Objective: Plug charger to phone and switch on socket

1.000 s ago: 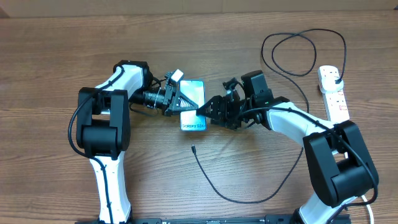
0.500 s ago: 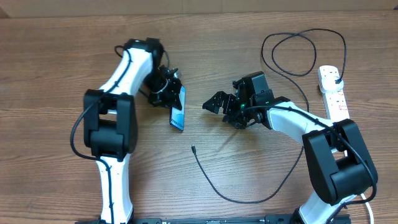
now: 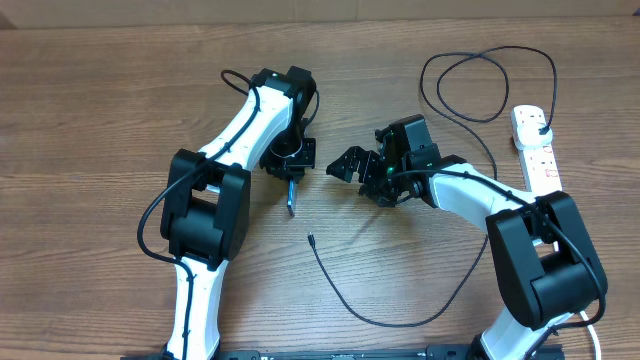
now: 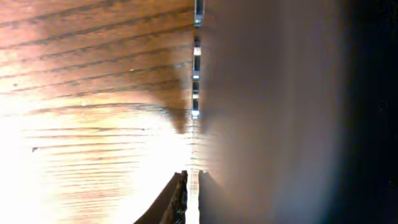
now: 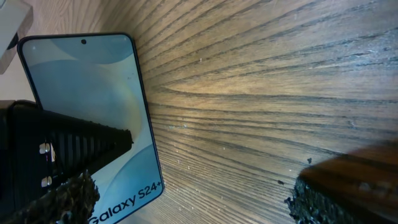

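Blue-lit slim phone (image 3: 291,198) sits pinched edgewise in left end effector (image 3: 289,170); wide-spread right end effector (image 3: 345,165) should next fetch thin black charger tip (image 3: 311,238)

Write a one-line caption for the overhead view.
The phone stands on edge under the left gripper, the right gripper open beside it, the charger tip loose on the table.

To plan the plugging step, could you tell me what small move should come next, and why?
Probably lower the right gripper toward the charger's connector tip: that gripper is open and empty, the tip lies free, and the left gripper holds the phone on edge.
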